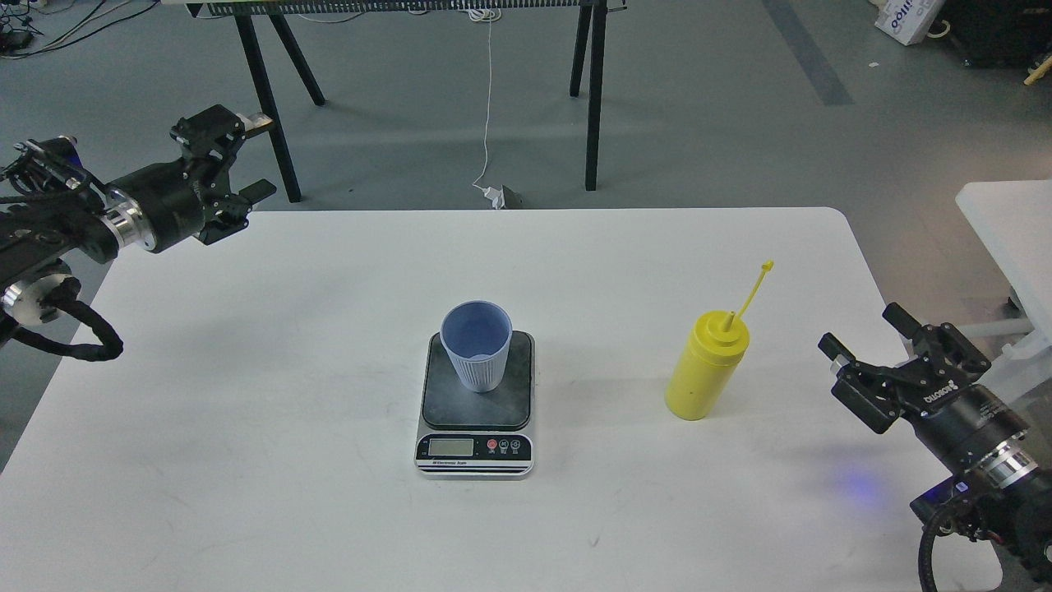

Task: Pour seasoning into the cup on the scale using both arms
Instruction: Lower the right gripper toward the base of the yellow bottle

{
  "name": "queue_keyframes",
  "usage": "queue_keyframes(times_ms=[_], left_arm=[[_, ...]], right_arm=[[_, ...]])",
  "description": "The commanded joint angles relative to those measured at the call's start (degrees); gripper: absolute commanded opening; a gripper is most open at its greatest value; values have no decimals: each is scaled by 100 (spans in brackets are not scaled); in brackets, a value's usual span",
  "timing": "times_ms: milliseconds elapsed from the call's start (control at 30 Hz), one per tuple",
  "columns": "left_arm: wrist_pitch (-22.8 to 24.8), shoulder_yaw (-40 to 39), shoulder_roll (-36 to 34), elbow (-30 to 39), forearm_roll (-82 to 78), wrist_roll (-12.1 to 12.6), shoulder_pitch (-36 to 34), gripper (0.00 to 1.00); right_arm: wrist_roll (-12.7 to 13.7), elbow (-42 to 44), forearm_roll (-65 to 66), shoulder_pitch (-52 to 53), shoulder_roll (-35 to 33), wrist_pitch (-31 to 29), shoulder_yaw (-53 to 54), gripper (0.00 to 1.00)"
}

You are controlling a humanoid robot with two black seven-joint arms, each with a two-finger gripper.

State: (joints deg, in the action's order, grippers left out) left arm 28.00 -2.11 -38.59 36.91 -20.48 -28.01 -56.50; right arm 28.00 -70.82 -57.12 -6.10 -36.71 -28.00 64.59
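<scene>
The light blue cup (477, 345) stands upright on the dark platform of the scale (476, 407) at the table's middle. The yellow seasoning bottle (705, 366) stands upright to the right, its cap strap (754, 289) sticking up and to the right. My left gripper (246, 156) is open and empty over the table's far left corner, far from the cup. My right gripper (859, 329) is open and empty, well above the table's right edge, to the right of the bottle and apart from it.
The white table (329, 510) carries only the scale, cup and bottle. Black trestle legs (593, 90) and a hanging white cable (488, 99) stand behind it on the grey floor. A second white surface (1015, 230) is at the right.
</scene>
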Motion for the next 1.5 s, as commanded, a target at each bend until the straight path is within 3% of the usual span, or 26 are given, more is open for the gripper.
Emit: queue_keyframes(times_ms=[0,401,768,1469], left_arm=[[0,0,-8,1,9,1,69,99],[0,0,-17,-8,9,1,183,99],[0,0,-17,-8,9,1,306,99],[0,0,-8,-8,9,1,341,99]], right_arm=[[0,-20,95,-137,85,0,-165,99],[0,1157,1009,442,1218,0,-525,99],[0,1957,1159,1023,1825,0,-948,99],[0,2397,1361,1558,2141,0,-974,99]])
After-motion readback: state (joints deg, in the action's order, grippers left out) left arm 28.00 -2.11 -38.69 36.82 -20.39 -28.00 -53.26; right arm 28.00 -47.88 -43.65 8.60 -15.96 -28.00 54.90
